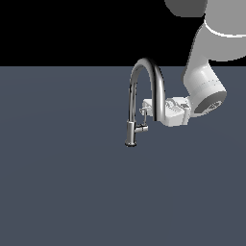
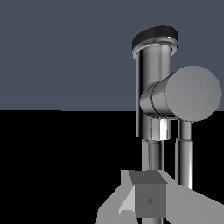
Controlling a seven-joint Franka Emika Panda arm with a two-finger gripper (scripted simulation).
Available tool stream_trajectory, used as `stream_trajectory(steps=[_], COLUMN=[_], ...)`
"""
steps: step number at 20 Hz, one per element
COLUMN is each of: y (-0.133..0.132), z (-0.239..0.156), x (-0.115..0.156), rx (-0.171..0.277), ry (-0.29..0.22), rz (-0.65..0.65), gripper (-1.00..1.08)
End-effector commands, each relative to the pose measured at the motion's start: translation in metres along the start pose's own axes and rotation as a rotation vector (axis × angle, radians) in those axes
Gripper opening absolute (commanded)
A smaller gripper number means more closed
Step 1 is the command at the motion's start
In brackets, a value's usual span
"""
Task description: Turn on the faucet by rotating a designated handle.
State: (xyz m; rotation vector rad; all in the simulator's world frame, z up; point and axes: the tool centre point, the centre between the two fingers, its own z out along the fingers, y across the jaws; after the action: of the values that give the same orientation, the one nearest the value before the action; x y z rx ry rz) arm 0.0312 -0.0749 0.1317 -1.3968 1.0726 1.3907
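Observation:
The chrome gooseneck faucet (image 1: pixel 146 65) stands mid-floor in the exterior view, its short base (image 1: pixel 130 141) on the ground. The handle (image 1: pixel 142 126) is a short stub off the base with a thin upright blade. My gripper (image 1: pixel 143 109) reaches in from the exterior view's right, behind the spout, with its fingertips at the top of the blade. In the wrist view the base (image 2: pixel 155 83), the stub's round end (image 2: pixel 192 93) and the blade (image 2: pixel 184 151) are close. The gripper (image 2: pixel 146 192) looks shut and empty, just beside the blade. I cannot tell whether they touch.
The ground is a flat blue-grey floor (image 1: pixel 62 182) with nothing else on it. My white arm (image 1: pixel 204 86) comes down from the upper part of the exterior view's right. The spout's arch crosses in front of my hand.

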Motion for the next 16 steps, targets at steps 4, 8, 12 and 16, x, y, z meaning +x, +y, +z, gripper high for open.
stream_trajectory(steps=[4, 8, 12, 16], y=[0.012, 0.022, 0.029, 0.032], z=[0.000, 0.000, 0.000, 0.006], x=[-0.003, -0.006, -0.008, -0.001], rx=[0.000, 0.000, 0.000, -0.005], ry=[0.000, 0.000, 0.000, -0.002], rz=[0.000, 0.000, 0.000, -0.003], gripper=[-1.00, -1.00, -1.00, -1.00])
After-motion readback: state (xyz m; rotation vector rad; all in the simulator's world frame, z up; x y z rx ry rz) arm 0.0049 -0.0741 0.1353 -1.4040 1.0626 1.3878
